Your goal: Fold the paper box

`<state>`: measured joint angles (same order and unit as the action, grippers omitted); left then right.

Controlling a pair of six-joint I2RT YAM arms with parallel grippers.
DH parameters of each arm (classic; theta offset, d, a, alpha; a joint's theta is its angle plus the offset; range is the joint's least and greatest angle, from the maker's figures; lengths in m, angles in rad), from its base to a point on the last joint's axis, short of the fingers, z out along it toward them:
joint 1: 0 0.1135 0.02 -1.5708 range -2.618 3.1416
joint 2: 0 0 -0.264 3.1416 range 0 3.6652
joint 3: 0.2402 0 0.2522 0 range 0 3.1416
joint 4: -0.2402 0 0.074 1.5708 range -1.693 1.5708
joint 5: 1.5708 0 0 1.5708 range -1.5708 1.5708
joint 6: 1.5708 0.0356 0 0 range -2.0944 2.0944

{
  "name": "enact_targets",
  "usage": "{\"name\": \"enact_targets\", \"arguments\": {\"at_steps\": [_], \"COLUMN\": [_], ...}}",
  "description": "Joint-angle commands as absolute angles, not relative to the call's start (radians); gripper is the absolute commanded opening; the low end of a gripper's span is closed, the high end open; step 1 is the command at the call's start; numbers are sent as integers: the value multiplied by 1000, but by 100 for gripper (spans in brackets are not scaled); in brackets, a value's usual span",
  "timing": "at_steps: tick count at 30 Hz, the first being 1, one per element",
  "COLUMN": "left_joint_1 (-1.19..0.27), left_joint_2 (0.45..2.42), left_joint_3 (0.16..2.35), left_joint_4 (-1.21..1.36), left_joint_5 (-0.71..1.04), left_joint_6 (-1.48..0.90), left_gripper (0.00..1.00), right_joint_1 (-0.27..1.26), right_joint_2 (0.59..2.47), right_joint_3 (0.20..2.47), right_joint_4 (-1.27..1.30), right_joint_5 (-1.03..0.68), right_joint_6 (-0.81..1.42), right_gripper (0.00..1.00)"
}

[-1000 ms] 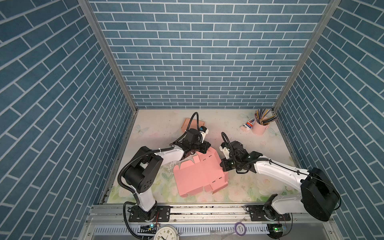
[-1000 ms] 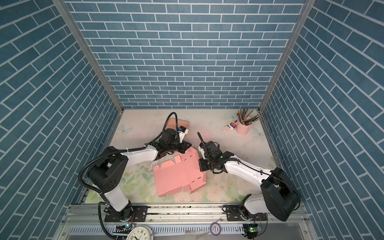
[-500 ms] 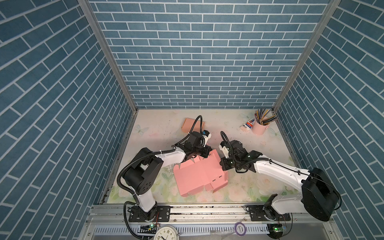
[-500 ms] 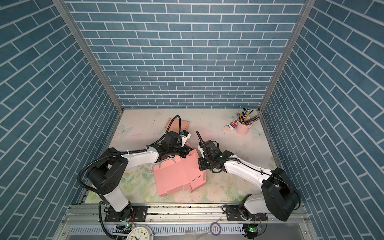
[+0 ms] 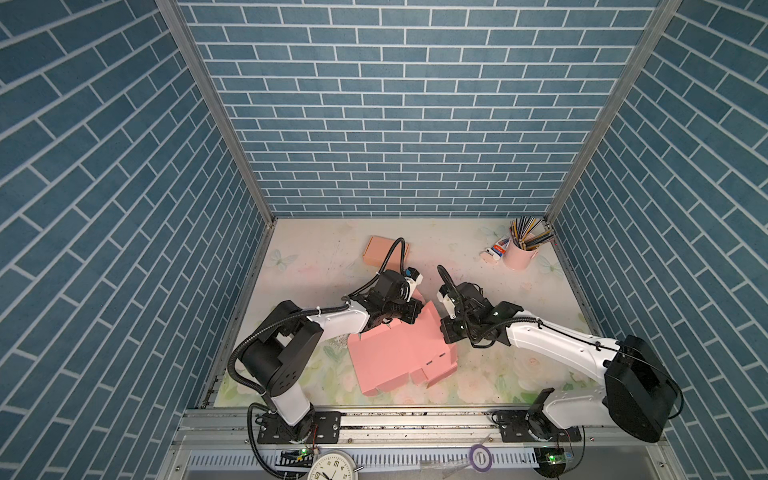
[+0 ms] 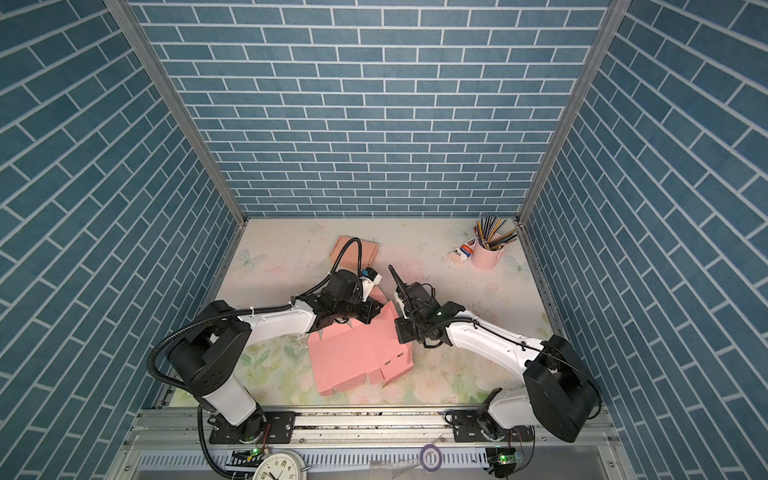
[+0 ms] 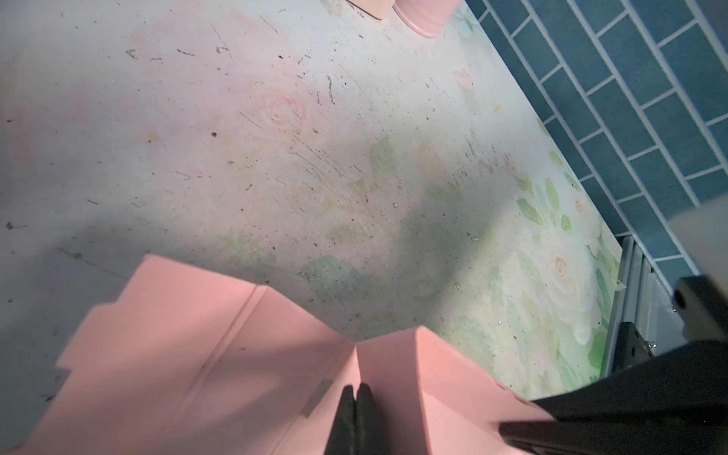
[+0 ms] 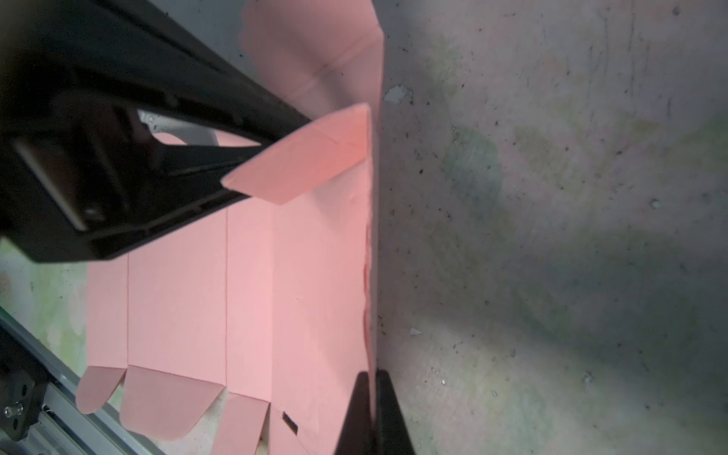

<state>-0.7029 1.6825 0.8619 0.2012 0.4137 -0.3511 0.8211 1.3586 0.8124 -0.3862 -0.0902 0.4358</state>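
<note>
The pink paper box (image 5: 399,357) (image 6: 357,357) lies as a mostly flat creased sheet in the middle of the table. Its far right corner is lifted. At the sheet's far edge my left gripper (image 5: 411,316) (image 6: 372,311) is shut on a small flap, whose fold runs straight into the closed fingertips (image 7: 357,390). My right gripper (image 5: 446,332) (image 6: 401,332) is shut on the raised right side panel, and in the right wrist view the panel's edge passes between its fingers (image 8: 371,378). That view also shows the sheet (image 8: 252,295) with rounded tabs along its near edge.
A small folded box (image 5: 384,250) sits behind the left arm. A pink cup of pencils (image 5: 519,257) and a glue stick (image 5: 494,251) stand at the back right. The metal rail (image 5: 415,415) runs along the front, with a clock (image 5: 332,467) below it.
The sheet's far right corner has risen and folded up a little between the two grippers. The left gripper has shifted slightly toward the right one. Both stay shut.
</note>
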Motion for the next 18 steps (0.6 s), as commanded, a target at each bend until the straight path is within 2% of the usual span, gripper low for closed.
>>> {"name": "enact_targets", "arguments": {"at_steps": [1, 12, 18], "left_joint_1": [-708, -594, -585], "left_joint_2": [1647, 1547, 1453], "left_joint_3": [835, 701, 628], "left_joint_4": [219, 219, 233], "left_joint_5": [422, 400, 296], "left_joint_6": [-358, -371, -398], "left_gripper": [0, 1, 22], "right_joint_1": [832, 837, 837], "right_joint_2": [1366, 1335, 1348], "right_joint_3": [844, 825, 824], "right_joint_4": [-425, -442, -456], "right_joint_5": [-38, 2, 22], "right_joint_6": [403, 402, 405], "right_gripper": [0, 0, 0]}}
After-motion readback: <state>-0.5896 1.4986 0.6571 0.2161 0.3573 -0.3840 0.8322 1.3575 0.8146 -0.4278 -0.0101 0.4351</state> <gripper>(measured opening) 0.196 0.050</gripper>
